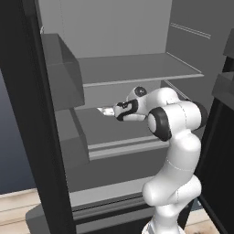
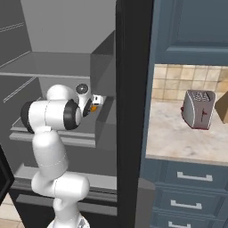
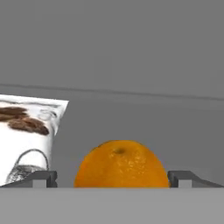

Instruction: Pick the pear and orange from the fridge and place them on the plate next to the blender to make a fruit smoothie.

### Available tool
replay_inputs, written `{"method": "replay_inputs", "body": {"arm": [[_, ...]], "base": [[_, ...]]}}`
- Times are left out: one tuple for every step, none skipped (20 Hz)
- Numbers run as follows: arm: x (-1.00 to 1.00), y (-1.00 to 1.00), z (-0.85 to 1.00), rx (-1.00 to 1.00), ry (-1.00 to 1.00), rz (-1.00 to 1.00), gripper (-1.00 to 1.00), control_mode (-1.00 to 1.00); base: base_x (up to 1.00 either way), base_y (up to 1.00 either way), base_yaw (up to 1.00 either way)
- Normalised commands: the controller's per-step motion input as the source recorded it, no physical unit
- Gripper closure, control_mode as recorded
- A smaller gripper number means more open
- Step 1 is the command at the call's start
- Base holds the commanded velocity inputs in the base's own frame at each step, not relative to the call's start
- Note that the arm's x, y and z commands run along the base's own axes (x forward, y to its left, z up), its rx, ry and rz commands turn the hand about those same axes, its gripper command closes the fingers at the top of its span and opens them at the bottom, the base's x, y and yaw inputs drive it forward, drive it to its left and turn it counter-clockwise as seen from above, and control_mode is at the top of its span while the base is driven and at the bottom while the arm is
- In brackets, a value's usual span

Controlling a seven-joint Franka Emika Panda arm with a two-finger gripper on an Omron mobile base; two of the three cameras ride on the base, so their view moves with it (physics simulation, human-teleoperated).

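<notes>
The glossy white, rounded arm (image 1: 176,151) fills the lower right of the left base frame, built of bulbous segments joined by black ring-shaped joints. A black round cap sits on its wrist. Its small gripper (image 3: 113,179) ends in two dark grey fingertips (image 3: 41,178).

arm: reached into the fridge (image 2: 58,62) at middle-shelf height | gripper (image 2: 99,99): deep inside, near the door-side wall | orange (image 2: 93,107): small sliver just below the hand | toaster (image 2: 197,108): upright on the counter (image 2: 169,133)
</notes>
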Motion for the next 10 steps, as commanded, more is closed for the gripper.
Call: {"method": "replay_inputs", "body": {"arm": [[0.4, 0.04, 0.0, 0.0, 0.12, -0.05, -1.0, -1.0], [0.29, 0.0, 0.0, 0.0, 0.13, -0.05, -1.0, -1.0], [0.15, 0.0, -0.02, 0.0, 0.11, -0.04, -1.0, -1.0], [0.0, 0.0, -0.13, 0.0, 0.09, -0.03, -1.0, -1.0], [-0.03, 0.0, -0.24, 0.0, 0.02, -0.02, -1.0, -1.0], [-0.31, 0.0, -0.36, 0.0, 0.0, -0.01, -1.0, -1.0], [-0.36, 0.0, -0.39, -0.01, 0.0, -0.01, -1.0, -1.0], [-0.31, 0.0, -0.36, 0.0, 0.0, 0.0, -1.0, -1.0], [-0.17, 0.0, -0.31, -0.01, 0.0, 0.0, -1.0, -1.0], [-0.05, 0.0, -0.29, -0.01, 0.0, -0.01, -1.0, -1.0]], "base": [[0.0, 0.0, 0.0], [0.0, 0.0, 0.0], [0.0, 0.0, 0.0], [0.0, 0.0, 0.0], [0.0, 0.0, 0.0], [0.0, 0.0, 0.0], [0.0, 0.0, 0.0], [0.0, 0.0, 0.0], [0.0, 0.0, 0.0], [0.0, 0.0, 0.0]]}}
